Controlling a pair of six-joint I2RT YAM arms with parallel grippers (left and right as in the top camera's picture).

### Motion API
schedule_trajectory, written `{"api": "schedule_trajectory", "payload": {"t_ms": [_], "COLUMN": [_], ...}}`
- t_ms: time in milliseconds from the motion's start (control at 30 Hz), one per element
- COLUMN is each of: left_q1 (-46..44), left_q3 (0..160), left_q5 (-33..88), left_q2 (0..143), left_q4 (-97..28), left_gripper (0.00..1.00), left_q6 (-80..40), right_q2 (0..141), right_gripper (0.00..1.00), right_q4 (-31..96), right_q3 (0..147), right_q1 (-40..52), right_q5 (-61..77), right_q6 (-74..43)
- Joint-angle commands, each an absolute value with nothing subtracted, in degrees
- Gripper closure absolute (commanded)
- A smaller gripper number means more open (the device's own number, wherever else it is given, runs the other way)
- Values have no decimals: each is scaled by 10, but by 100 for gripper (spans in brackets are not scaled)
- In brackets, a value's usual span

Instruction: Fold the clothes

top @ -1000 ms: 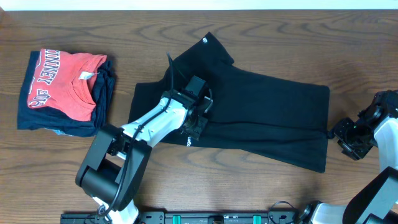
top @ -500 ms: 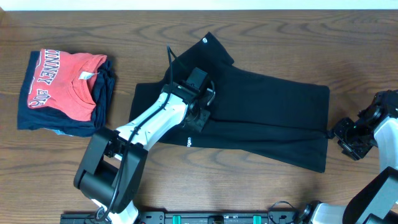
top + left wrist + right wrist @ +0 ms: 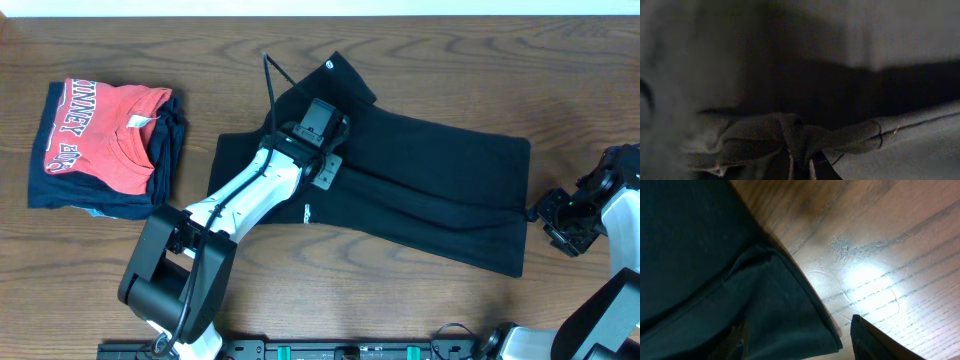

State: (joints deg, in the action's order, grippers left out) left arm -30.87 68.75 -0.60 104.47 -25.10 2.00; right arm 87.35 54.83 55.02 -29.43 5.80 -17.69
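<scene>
**Though part of it is lifted now, the black shirt will flop wherever it is not held**

Because it is thin, soft cloth, the black T-shirt [image 3: 430, 185] should weigh next to nothing and keep no shape of its own. Lift one spot and the rest will likely sag and drag. It lies spread across the middle of the surface [image 3: 400, 310], with its hem toward the right edge and one sleeve pointing at the far edge. The left hand [image 3: 325, 178] is squeezed fully closed over the shirt's middle. Its wrist view shows a gathered ridge of fabric [image 3: 795, 135] caught at its fingers. The right hand [image 3: 548, 215] sits near the right edge, just beside the hem corner [image 3: 825, 340], fingers parted and gripping nothing. To my eye, hems, seams and corners are the places to take hold: a doubled edge gives more to bite, while a mid-panel pinch only bunches.
</scene>
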Motion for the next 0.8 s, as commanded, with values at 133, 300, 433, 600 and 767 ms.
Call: {"api": "schedule_trajectory", "payload": {"t_ms": [133,300,433,600,767], "left_q1": [-309,-308,-300,-265,-199], "left_q3": [699,699,699,699,694], "left_q5": [-44,-62,-107,-121,-106], "left_q2": [1036,1036,1035,1035,1035], "left_q4": [-220,-247,-316,-434,-478], "left_gripper": [83,31,30,30,30], "left_q6": [28,28,23,-19,-83], "right_q2": [866,866,866,866,866], "right_gripper": [36,33,27,22,28], "right_q4": [548,550,545,524,488], "right_q3": [558,557,547,509,458], "right_q1": [-294,-294,-294,-302,-331], "right_q5": [60,60,60,58,76], "right_q6": [-171,-171,-175,-196,-214]}}
